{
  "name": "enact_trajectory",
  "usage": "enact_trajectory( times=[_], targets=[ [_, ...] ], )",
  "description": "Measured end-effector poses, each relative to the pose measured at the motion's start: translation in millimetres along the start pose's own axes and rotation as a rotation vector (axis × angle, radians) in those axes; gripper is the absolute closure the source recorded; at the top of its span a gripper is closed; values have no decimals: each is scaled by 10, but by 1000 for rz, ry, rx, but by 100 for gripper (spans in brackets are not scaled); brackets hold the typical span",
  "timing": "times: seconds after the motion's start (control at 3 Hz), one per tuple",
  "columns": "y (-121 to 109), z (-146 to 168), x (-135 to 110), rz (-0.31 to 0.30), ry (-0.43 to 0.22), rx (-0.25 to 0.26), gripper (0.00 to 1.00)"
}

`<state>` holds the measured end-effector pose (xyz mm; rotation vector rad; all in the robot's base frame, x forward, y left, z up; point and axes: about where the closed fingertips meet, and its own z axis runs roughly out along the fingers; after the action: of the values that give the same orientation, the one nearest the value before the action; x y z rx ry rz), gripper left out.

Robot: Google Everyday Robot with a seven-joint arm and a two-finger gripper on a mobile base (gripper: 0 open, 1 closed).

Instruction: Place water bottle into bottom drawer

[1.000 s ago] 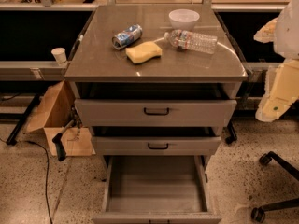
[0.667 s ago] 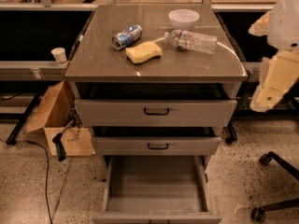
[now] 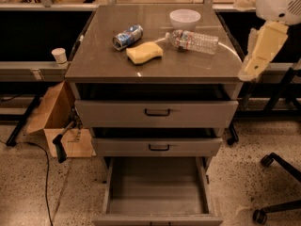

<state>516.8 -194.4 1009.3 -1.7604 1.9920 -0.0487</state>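
We take this as the reaching step: the water bottle (image 3: 195, 41) is not yet grasped and lies on its side toward the table's right edge, rearward of the middle, with its white cap pointing to the table's centre. The gripper (image 3: 248, 72) hangs just off the right edge near the front right corner, apart from the bottle; it is spread wide. Next, in our judgement, it must come in over the right edge and take the bottle across its crinkled body, then carry it down past the front edge to the bottom drawer (image 3: 155, 187), which stands pulled out with a bare grey floor. A white bowl (image 3: 185, 19) sits just behind the bottle's cap end, so a careless approach could nudge it. A yellow sponge (image 3: 144, 52) and a crushed can (image 3: 128, 36) lie nearer the middle, apart from the bottle. The two upper drawers (image 3: 157, 112) jut out a little above the open one, which narrows the way down.
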Motion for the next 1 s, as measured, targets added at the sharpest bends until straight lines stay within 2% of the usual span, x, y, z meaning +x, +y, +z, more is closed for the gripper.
enact_trajectory(
  times=[0.33,0.67,1.0],
  targets=[
    [-281,80,-106,-61,-114,-2,0],
    [-604,385,-166,-83,-181,-20,0],
    [-609,392,-171,-84,-182,-20,0]
  ],
)
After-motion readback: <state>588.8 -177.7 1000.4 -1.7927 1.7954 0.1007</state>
